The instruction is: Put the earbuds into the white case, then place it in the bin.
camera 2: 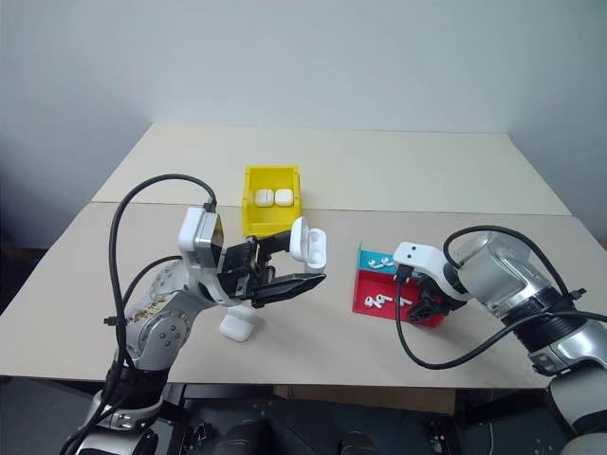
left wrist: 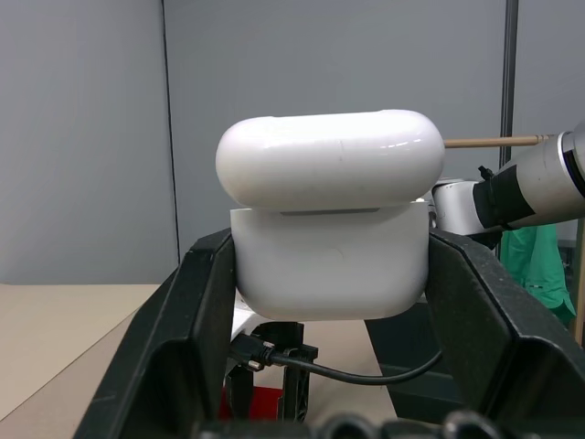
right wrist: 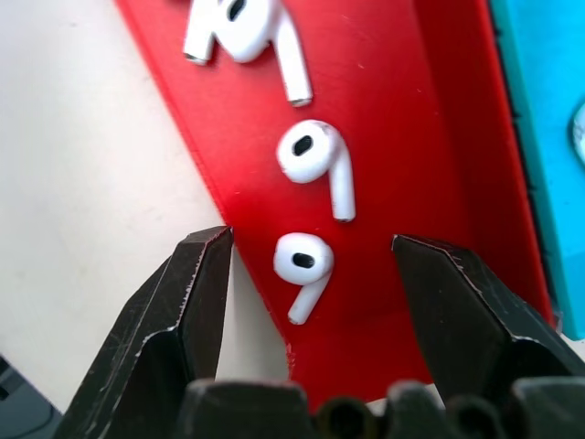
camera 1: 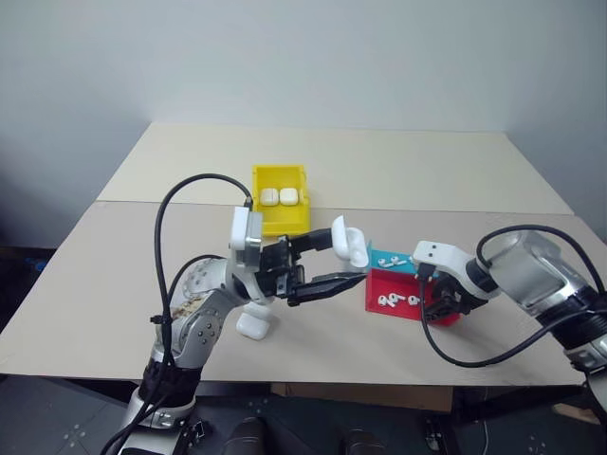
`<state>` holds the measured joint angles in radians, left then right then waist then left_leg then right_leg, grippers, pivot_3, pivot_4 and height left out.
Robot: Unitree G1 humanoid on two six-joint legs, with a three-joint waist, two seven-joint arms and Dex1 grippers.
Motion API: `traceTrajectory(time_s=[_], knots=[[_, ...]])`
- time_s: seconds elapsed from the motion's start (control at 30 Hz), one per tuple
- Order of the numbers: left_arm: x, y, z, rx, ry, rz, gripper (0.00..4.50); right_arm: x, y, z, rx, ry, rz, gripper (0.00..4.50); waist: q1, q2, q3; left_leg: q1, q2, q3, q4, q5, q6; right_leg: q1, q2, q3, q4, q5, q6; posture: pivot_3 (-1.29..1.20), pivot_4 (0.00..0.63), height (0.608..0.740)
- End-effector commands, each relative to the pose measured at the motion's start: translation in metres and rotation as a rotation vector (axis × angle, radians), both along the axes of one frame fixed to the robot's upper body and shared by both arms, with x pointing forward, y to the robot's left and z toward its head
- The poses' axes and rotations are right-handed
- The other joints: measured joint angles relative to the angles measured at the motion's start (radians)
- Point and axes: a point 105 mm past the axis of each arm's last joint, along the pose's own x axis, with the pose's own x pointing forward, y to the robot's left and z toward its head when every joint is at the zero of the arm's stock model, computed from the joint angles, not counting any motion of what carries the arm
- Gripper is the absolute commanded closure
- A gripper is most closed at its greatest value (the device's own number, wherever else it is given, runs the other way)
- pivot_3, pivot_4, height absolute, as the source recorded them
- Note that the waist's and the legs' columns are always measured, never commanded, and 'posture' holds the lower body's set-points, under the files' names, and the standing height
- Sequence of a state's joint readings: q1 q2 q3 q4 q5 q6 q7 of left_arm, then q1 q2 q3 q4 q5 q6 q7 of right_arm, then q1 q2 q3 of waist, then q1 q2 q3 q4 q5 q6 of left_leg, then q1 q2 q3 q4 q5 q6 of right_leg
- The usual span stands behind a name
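The left gripper (camera 1: 327, 261) is clamped on the white case (left wrist: 329, 219), one black finger pressed flat against each side of its lower half. The case is glossy and round-cornered, held up above the table (camera 1: 95, 275), its hinged lid (left wrist: 331, 157) wide open and the thin dark strip of the hinge at its back.

The right gripper (right wrist: 311, 274) points down with its jaws spread wide and empty, poised over the corner of the shallow red tray (right wrist: 402, 146). Between the fingertips lies one tiny white earbud (right wrist: 303, 265) with a short stem, untouched; three more earbuds (right wrist: 318, 163) lie further along the tray floor. A teal tray (camera 1: 383, 259) sits right against the red one.

Beyond the left arm stands the yellow bin (camera 1: 281, 213), with two closed white cases (camera 1: 280, 197) side by side inside. Another white case (camera 1: 252, 325) rests on the table beneath the left arm.
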<state>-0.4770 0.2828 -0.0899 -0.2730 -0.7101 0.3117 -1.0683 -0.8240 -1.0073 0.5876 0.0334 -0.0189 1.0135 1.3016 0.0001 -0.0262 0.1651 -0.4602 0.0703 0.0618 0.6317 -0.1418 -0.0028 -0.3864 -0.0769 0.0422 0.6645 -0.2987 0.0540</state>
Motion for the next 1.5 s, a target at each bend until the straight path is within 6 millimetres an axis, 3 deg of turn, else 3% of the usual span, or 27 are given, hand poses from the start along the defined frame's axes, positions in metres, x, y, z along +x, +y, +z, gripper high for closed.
traceTrajectory(time_s=[0.03, 0.4, 0.5, 0.7, 0.9, 0.97, 1.13, 1.2, 1.27, 1.5], knots=[[-0.008, -0.002, 0.009, -0.02, -0.038, -0.026, 1.72, 0.001, -0.007, 0.004, -0.028, -0.022, -0.01, 1.19, 0.0, 0.0, 0.0, 0.0, 0.0, 0.0, 0.0, 0.0, 0.0, 0.0, 0.0, 0.0, 0.0, 0.0, 0.0, 0.0, 0.15, 0.74], [-0.01, -0.002, 0.008, -0.017, -0.039, -0.022, 1.72, 0.002, -0.008, 0.003, -0.038, -0.022, 0.002, 1.19, 0.0, 0.0, 0.0, 0.0, 0.0, 0.0, 0.0, 0.0, 0.0, 0.0, 0.0, 0.0, 0.0, 0.0, 0.0, 0.0, 0.15, 0.74], [-0.01, -0.002, 0.008, -0.016, -0.039, -0.021, 1.72, 0.001, -0.008, 0.002, -0.038, -0.019, 0.007, 1.83, 0.0, 0.0, 0.0, 0.0, 0.0, 0.0, 0.0, 0.0, 0.0, 0.0, 0.0, 0.0, 0.0, 0.0, 0.0, 0.0, 0.15, 0.74], [-0.011, -0.002, 0.009, -0.014, -0.038, -0.021, 1.72, -0.001, -0.007, 0.002, -0.035, -0.014, 0.015, 3.88, 0.0, 0.0, 0.0, 0.0, 0.0, 0.0, 0.0, 0.0, 0.0, 0.0, 0.0, 0.0, 0.0, 0.0, 0.0, 0.0, 0.15, 0.74], [-0.011, -0.001, 0.008, -0.015, -0.027, -0.026, 1.72, -0.005, -0.002, 0.01, 0.019, -0.021, -0.001, 3.89, 0.0, 0.0, 0.0, 0.0, 0.0, 0.0, 0.0, 0.0, 0.0, 0.0, 0.0, 0.0, 0.0, 0.0, 0.0, 0.0, 0.15, 0.74], [-0.01, -0.001, 0.008, -0.019, -0.017, -0.032, 1.72, -0.007, -0.001, 0.021, 0.05, -0.053, -0.014, 3.89, 0.0, 0.0, 0.0, 0.0, 0.0, 0.0, 0.0, 0.0, 0.0, 0.0, 0.0, 0.0, 0.0, 0.0, 0.0, 0.0, 0.15, 0.74], [-0.007, 0.001, 0.011, -0.037, 0.001, -0.054, 1.72, -0.021, 0.007, 0.071, 0.29, -0.224, -0.04, 3.89, 0.008, 0.0, 0.0, 0.0, 0.0, 0.0, 0.0, 0.0, 0.0, 0.0, 0.0, 0.0, 0.0, 0.0, 0.0, 0.0, 0.15, 0.74], [-0.003, 0.001, 0.014, -0.046, 0.0, -0.061, 1.72, -0.029, 0.021, 0.104, 0.559, -0.451, 0.031, 3.89, 0.011, -0.001, 0.0, 0.0, 0.0, 0.0, -0.001, 0.0, 0.0, 0.0, 0.0, 0.0, 0.0, 0.0, 0.0, 0.0, 0.15, 0.74], [0.0, 0.0, 0.016, -0.052, 0.004, -0.076, 1.72, -0.039, 0.023, 0.124, 0.754, -0.646, 0.047, 3.89, 0.012, -0.001, -0.001, 0.0, 0.0, -0.002, 0.0, 0.0, 0.0, 0.002, 0.001, -0.002, -0.001, 0.0, 0.0, 0.0, 0.15, 0.74], [0.003, 0.003, 0.026, -0.077, -0.016, -0.153, 1.72, -0.064, 0.058, 0.17, 1.235, -0.84, 0.137, 3.89, 0.002, 0.0, -0.001, 0.0, 0.0, -0.003, 0.0, 0.0, 0.0, 0.002, 0.001, -0.002, 0.001, 0.001, 0.001, 0.0, 0.15, 0.74]])
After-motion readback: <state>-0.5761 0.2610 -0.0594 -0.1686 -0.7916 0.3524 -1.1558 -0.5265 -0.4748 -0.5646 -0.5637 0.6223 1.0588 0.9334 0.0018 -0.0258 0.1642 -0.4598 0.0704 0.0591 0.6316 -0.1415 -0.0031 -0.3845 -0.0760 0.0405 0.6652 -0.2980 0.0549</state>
